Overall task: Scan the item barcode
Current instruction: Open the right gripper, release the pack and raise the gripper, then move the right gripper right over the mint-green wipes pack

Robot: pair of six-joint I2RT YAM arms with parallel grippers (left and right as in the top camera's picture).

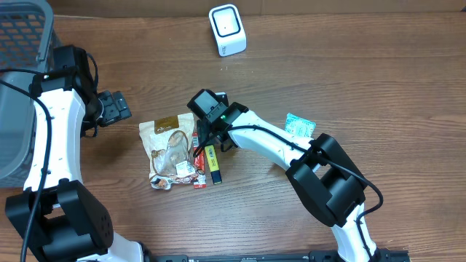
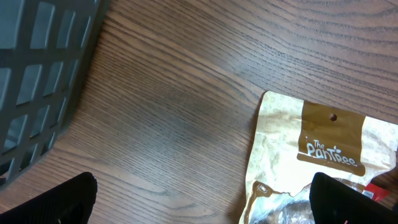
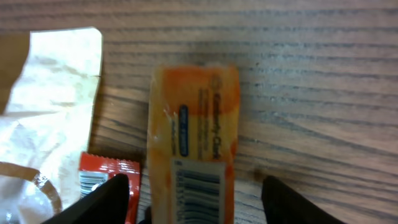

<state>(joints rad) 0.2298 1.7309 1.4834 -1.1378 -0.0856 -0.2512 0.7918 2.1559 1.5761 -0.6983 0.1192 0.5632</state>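
Item: a packet [image 3: 193, 124], flat and oblong, in glossy orange-yellow film. A blue label strip is seen along it, and a white barcode panel faces up at its near end. It is laid flat on the wood-grain table [image 1: 378, 58], just beside a red wrapper [image 3: 102, 177] and a crinkled tan-and-brown pouch [image 1: 167, 138]. The right gripper [image 3: 196, 202] is positioned over the packet, jaws apart, with a gap on each side. The left gripper [image 2: 205, 202] is spread wide by the pouch's top corner. A white, rounded scanner [image 1: 227, 29] is set well apart. A grey mesh basket [image 1: 22, 44] is noted at left.
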